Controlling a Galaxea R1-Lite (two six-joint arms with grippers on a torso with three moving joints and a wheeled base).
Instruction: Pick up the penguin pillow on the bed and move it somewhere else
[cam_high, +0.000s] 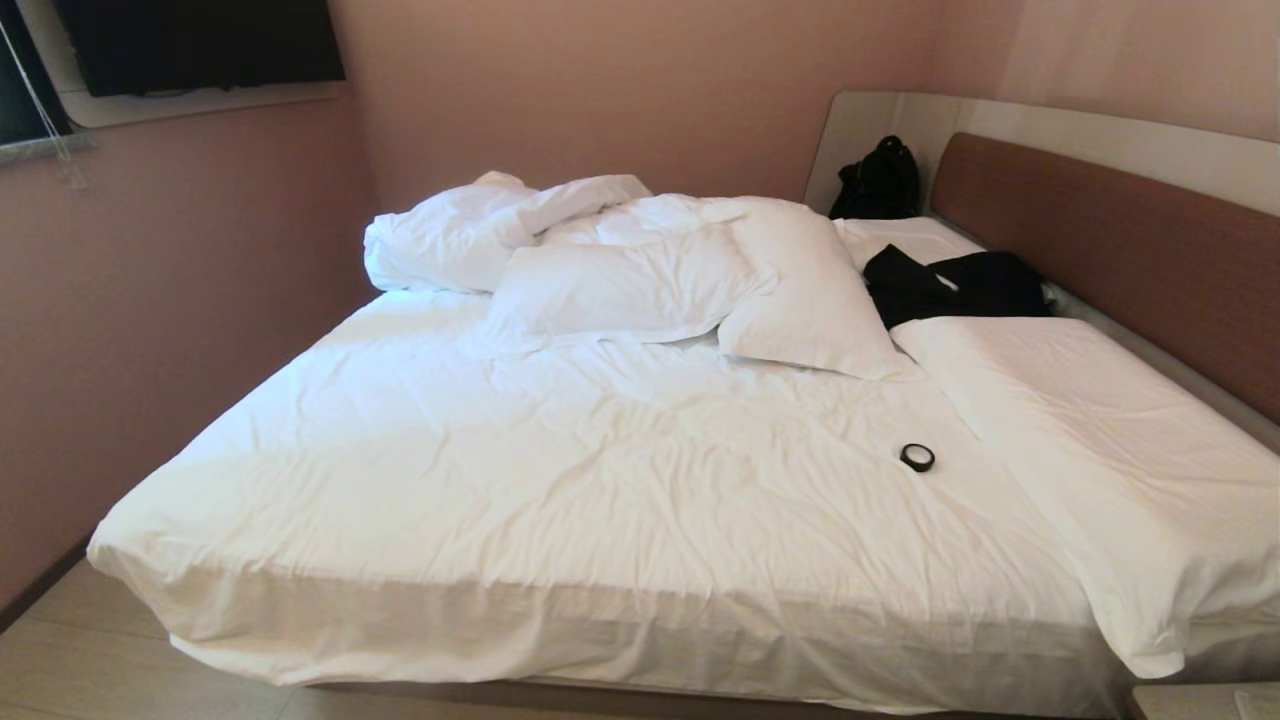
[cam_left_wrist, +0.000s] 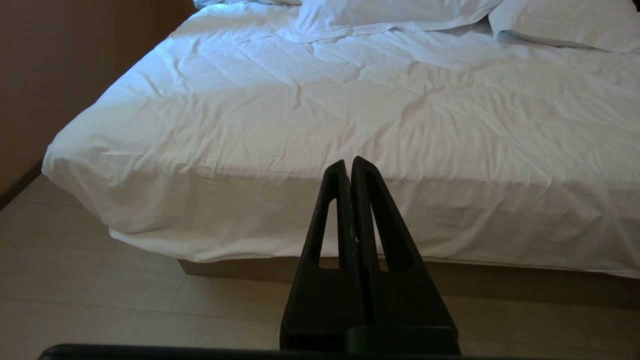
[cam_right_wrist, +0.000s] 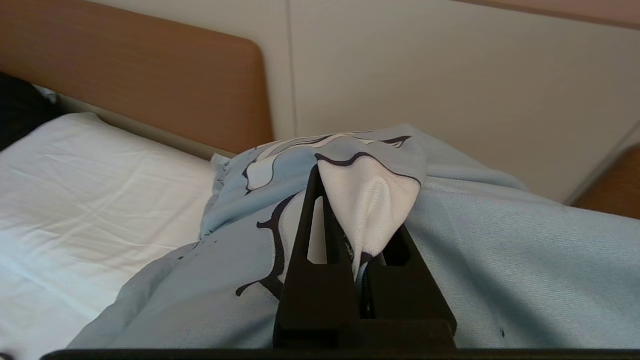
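right hand (cam_right_wrist: 350, 235) clamped tight on a fold of fabric, left hand (cam_left_wrist: 348, 167) closed, parked, empty

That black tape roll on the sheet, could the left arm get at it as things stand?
Probably not without moving closer: the left gripper hangs shut off the bed's near side, the tape roll lies far up the sheet. Nothing blocks the way.

Soft daylight falls unevenly over the bed (cam_high: 560, 470), its white sheet near glare at the centre. Creases cast faint shadows. The head view bows lines at its edges; the headboard (cam_high: 1120, 250) stays sharp.
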